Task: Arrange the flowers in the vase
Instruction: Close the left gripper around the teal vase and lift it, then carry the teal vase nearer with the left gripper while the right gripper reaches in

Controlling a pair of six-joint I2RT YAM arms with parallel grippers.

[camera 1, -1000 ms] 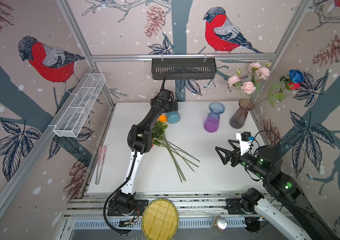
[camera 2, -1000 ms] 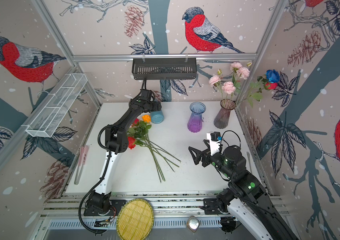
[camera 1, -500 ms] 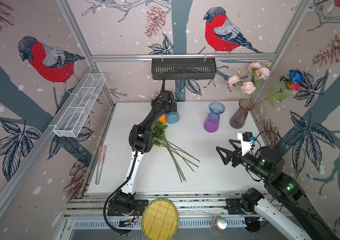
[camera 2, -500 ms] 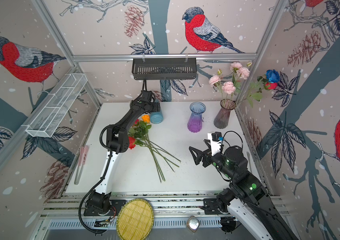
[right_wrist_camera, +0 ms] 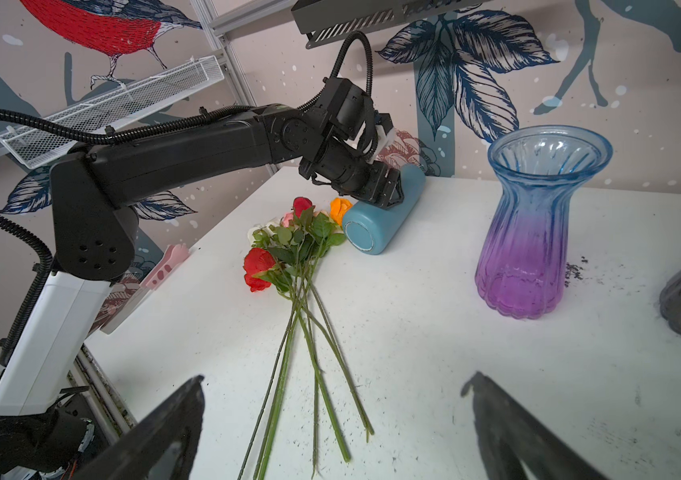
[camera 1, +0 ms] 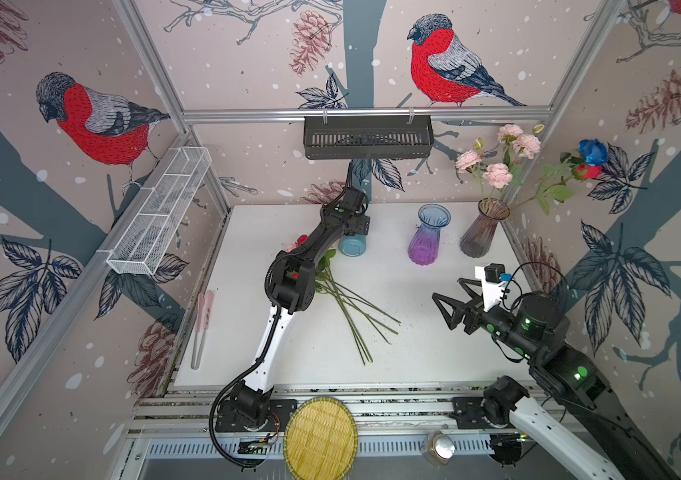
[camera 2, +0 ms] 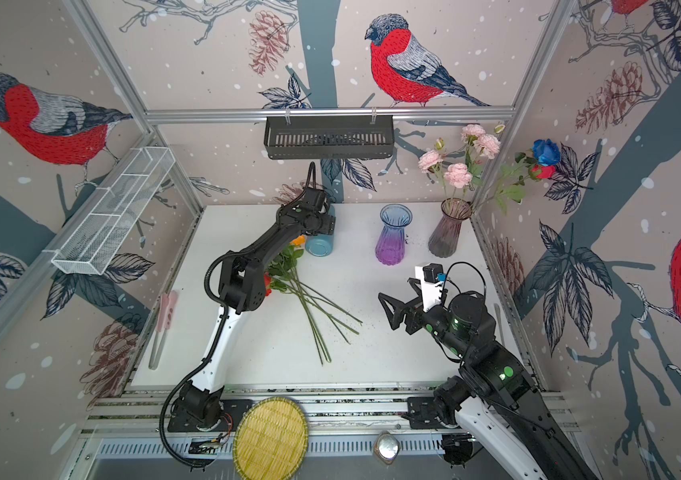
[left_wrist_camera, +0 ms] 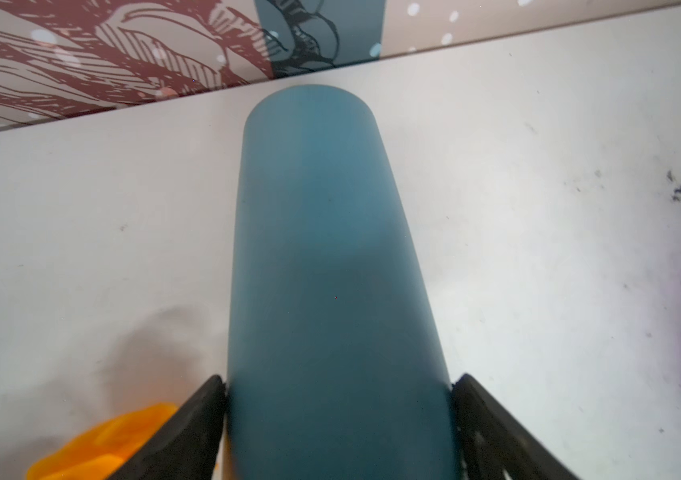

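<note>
The right hand (camera 1: 447,288) hung open and empty over the near desk (camera 1: 413,357). Past it the flowers (right_wrist_camera: 301,249) lay loose in a bunch. Farthest, the left hand (left_wrist_camera: 338,382) clasped the blue vase (left_wrist_camera: 318,208), which lay on its side. Standing it upright looked the next job, before any stems.

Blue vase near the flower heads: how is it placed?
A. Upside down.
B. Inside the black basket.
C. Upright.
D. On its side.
D: the blue vase lies on its side on the table, the left pincer straddling it.
</note>
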